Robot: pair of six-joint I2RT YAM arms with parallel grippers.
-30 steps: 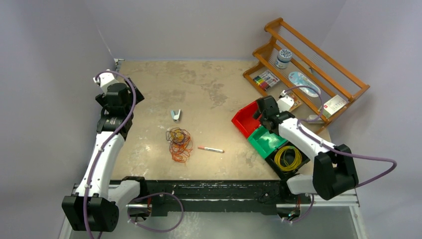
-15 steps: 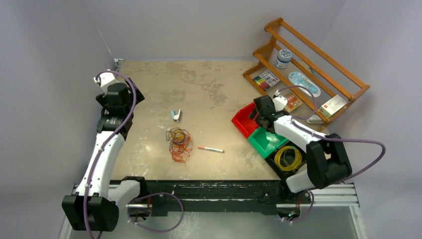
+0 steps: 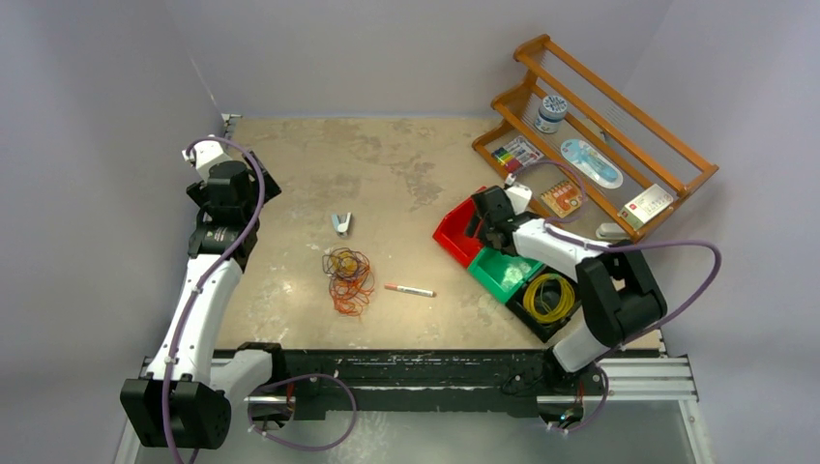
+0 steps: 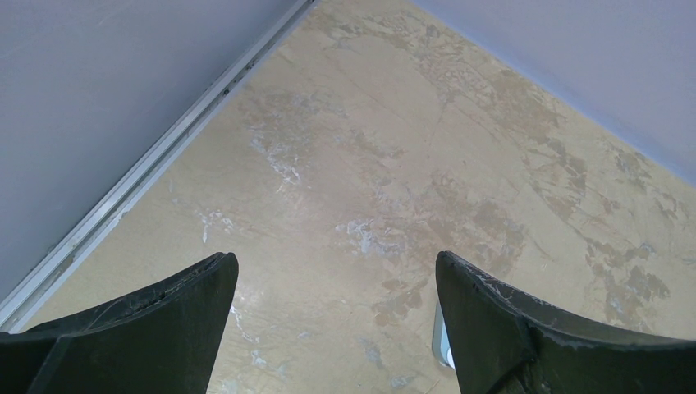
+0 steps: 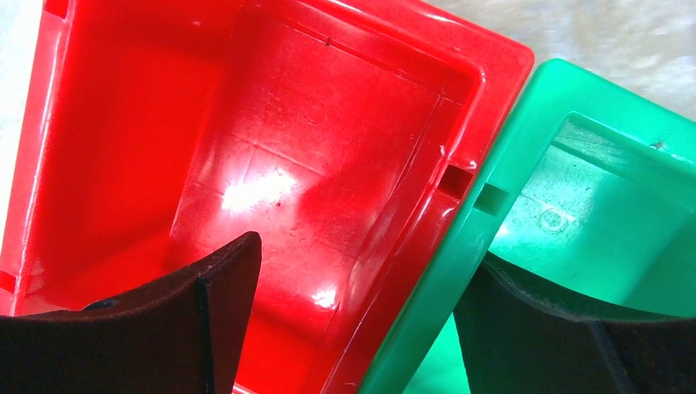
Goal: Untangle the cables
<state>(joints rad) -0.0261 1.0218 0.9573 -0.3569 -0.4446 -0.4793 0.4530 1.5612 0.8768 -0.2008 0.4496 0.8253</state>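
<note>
The cables (image 3: pixel 346 275) lie as a loose orange, brown and dark tangle on the tabletop, left of the middle, with neither gripper near them. My left gripper (image 4: pixel 336 263) hangs open over bare table near the far left corner, nothing between its fingers. My right gripper (image 3: pixel 481 224) is at the right, open and astride the adjoining walls of two bins. One finger is inside the red bin (image 5: pixel 271 123), the other inside the green bin (image 5: pixel 591 205), and the walls stand between them (image 5: pixel 361 254). The tangle is out of both wrist views.
A black bin (image 3: pixel 571 319) holding a coil of yellow cable (image 3: pixel 549 298) adjoins the green bin. A red-capped marker (image 3: pixel 410 290) lies right of the tangle, a small grey clip (image 3: pixel 341 223) behind it. A wooden rack (image 3: pixel 667 145) with small items stands at the back right.
My right arm has swung left, and the red, green and black bins have slid left with it. Its jaws have narrowed a little. The left arm and the tangle have not moved.
</note>
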